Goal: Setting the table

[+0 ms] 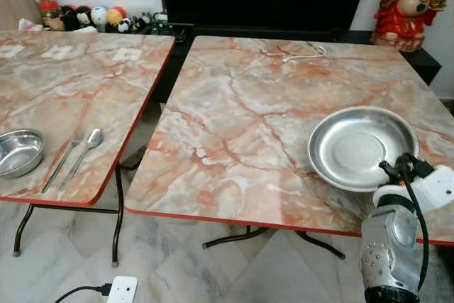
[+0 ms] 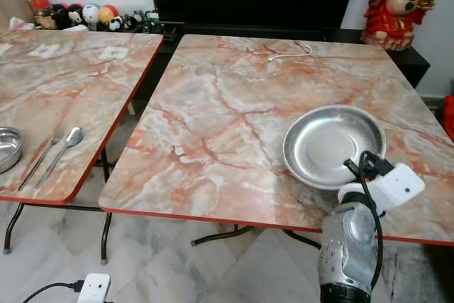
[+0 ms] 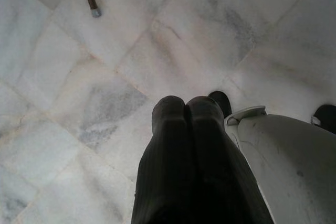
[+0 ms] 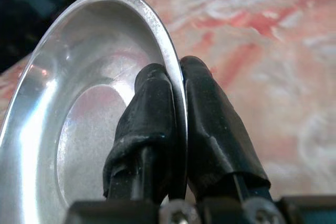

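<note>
i've got the right gripper (image 4: 176, 103) pinching the rim of the steel plate (image 1: 358, 143) at the near right of the tabletop (image 1: 241, 118), left gripper (image 3: 186, 116) idle, fingers pressed together; next i'd lower the plate, then fetch the cutlery.

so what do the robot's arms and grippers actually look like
The right arm is rounded silver metal, with a white block at the wrist and a black cable looping along it. The right gripper has two long black rubbery fingers with rounded tips. The left gripper has the same ribbed black fingers beside a white casing.
</note>
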`<state>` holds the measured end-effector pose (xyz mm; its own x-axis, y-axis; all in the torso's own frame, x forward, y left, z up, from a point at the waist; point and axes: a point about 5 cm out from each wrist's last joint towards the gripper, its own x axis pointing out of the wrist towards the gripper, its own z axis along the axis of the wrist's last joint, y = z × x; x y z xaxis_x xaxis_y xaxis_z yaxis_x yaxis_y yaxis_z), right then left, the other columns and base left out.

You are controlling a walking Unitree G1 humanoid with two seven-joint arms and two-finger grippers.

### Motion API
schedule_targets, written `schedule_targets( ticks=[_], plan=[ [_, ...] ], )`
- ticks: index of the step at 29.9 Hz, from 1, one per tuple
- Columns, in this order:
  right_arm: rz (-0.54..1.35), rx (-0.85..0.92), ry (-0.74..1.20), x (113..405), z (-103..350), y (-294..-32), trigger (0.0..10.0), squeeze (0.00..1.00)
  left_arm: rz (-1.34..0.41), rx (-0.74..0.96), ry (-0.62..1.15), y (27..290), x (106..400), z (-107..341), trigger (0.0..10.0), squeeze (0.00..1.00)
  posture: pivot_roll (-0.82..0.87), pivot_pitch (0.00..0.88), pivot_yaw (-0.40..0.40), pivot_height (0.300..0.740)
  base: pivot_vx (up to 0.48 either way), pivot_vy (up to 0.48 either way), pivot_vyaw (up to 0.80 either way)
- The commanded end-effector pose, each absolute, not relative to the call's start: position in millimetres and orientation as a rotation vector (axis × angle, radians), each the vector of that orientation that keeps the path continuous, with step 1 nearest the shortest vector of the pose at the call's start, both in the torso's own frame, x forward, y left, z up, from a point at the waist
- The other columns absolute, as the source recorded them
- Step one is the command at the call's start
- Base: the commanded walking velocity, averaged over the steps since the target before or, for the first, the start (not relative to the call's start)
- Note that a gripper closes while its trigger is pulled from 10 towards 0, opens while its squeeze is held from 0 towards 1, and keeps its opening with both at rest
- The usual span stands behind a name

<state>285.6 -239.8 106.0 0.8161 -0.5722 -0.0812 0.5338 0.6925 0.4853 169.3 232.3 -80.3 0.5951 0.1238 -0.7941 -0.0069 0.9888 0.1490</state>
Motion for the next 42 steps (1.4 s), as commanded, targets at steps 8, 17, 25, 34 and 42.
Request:
schedule_targets(
  ticks=[8, 17, 25, 34, 42],
  plan=[
    [-0.708, 0.681, -0.018, 281.0, 96.4, -239.1, 10.0, 0.00, 0.064, 0.156, 0.959, 233.6, 164.3, -82.6, 10.0, 0.00, 0.01, 0.027, -0.027, 0.740, 0.000, 0.000, 0.00],
    [-0.773, 0.709, 0.069, 271.5, 80.3, -240.7, 10.0, 0.00, 0.067, 0.158, 0.961, 235.0, 163.9, -82.4, 10.0, 0.00, 0.01, 0.029, -0.025, 0.740, 0.000, 0.000, 0.00],
    [-0.785, 0.721, 0.150, 268.6, 71.3, -238.6, 10.0, 0.00, 0.066, 0.161, 0.961, 235.2, 164.1, -82.3, 10.0, 0.00, 0.01, 0.028, -0.027, 0.740, 0.000, 0.000, 0.00],
    [-0.774, 0.705, 0.195, 269.9, 68.2, -233.2, 10.0, 1.00, 0.066, 0.161, 0.963, 235.1, 164.4, -82.3, 10.0, 0.00, 0.01, 0.026, -0.028, 0.740, 0.000, 0.000, 0.00],
    [-0.770, 0.654, 0.205, 268.9, 69.9, -233.1, 10.0, 0.00, 0.068, 0.163, 0.962, 235.2, 164.9, -82.1, 10.0, 0.00, 0.01, 0.023, -0.030, 0.740, 0.000, 0.000, 0.00]
  ],
)
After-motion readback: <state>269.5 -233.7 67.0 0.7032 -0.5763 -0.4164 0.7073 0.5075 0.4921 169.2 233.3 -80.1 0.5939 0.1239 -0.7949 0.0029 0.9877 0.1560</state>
